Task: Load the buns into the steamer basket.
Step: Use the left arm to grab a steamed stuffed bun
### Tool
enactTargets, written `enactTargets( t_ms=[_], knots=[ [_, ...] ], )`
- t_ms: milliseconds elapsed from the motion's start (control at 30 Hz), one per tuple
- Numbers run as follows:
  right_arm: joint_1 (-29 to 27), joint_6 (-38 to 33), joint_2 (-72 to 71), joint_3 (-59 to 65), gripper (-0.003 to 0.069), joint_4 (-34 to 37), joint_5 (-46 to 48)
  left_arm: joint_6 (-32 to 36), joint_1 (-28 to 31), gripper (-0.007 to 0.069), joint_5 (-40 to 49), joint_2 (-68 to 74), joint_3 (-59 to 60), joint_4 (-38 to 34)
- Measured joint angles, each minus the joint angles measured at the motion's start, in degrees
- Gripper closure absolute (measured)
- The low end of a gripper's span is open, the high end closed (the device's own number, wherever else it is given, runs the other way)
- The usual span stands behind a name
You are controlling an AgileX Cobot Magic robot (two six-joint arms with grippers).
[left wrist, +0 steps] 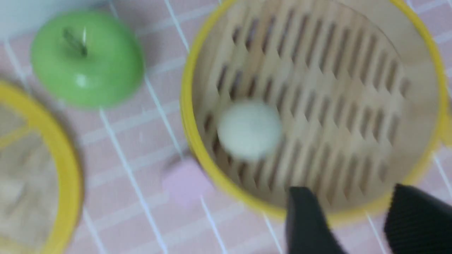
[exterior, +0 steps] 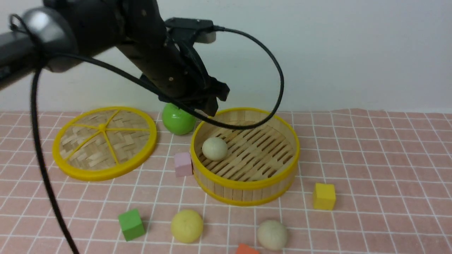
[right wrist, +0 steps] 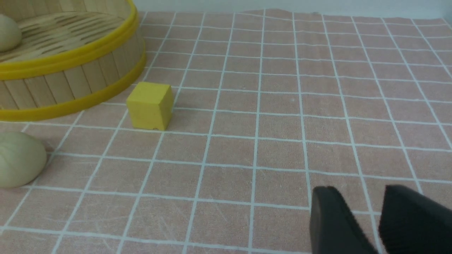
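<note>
While the left gripper (left wrist: 351,197) is hovering above the far-left rim of the steamer basket (exterior: 243,183), its two black jaws are standing apart, released and gripping nothing. One off-white bun (exterior: 214,148) is lying inside the basket, on the slatted floor close to its left wall. The basket is sitting near the middle of the table, on a pink checked cloth (exterior: 381,158).

A pale yellow bun (exterior: 186,225) and a second off-white bun (exterior: 272,234) are resting outside the basket, near the table's front edge. An orange cube (exterior: 246,249) is peeking in between them. A green cube (exterior: 131,224) is lying just left of the yellow bun. A pink cube (exterior: 183,164) is sitting just beside the basket's left wall, and a yellow cube (exterior: 324,196) near its right side.

The woven lid (exterior: 106,173) is lying flat toward the left edge. A green apple (exterior: 177,120) is sitting between the lid and the basket, toward the far edge. The right gripper (right wrist: 358,194) is hanging low over the cloth on the right, jaws parted and empty.
</note>
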Motion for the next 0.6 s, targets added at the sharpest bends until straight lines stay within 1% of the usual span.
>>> enactTargets(
  t_ms=[33,67,100,133,167,267,367,433,500,600],
  knots=[
    [0.00,0.00,0.00,0.00,0.0419,0.00,0.00,-0.46,0.00,0.0412,2.68,-2.21,1.61,0.00],
    [0.00,0.00,0.00,0.00,0.0419,0.00,0.00,-0.58,0.00,0.0440,3.40,-2.57,2.40,0.00],
    [0.00,0.00,0.00,0.00,0.0419,0.00,0.00,-0.88,0.00,0.0537,5.14,-5.31,6.15,-0.12],
    [0.00,0.00,0.00,0.00,0.0419,0.00,0.00,-1.03,0.00,0.0595,5.78,-6.98,10.38,-0.47],
    [0.00,0.00,0.00,0.00,0.0419,0.00,0.00,-1.20,0.00,0.0632,5.66,-8.59,13.51,-0.83],
    [0.00,0.00,0.00,0.00,0.0419,0.00,0.00,-1.49,0.00,0.0638,2.76,-13.17,25.57,-2.73],
    [0.00,0.00,0.00,0.00,0.0419,0.00,0.00,-1.22,0.00,0.0638,-0.26,-15.27,32.04,-4.20],
    [0.00,0.00,0.00,0.00,0.0419,0.00,0.00,0.30,0.00,0.0633,-3.54,-15.92,37.23,-5.90],
    [0.00,0.00,0.00,0.00,0.0419,0.00,0.00,1.64,0.00,0.0599,-6.41,-15.57,39.00,-7.05],
    [0.00,0.00,0.00,0.00,0.0419,0.00,0.00,4.35,0.00,0.0520,-10.64,-14.23,39.46,-10.36]
  ],
)
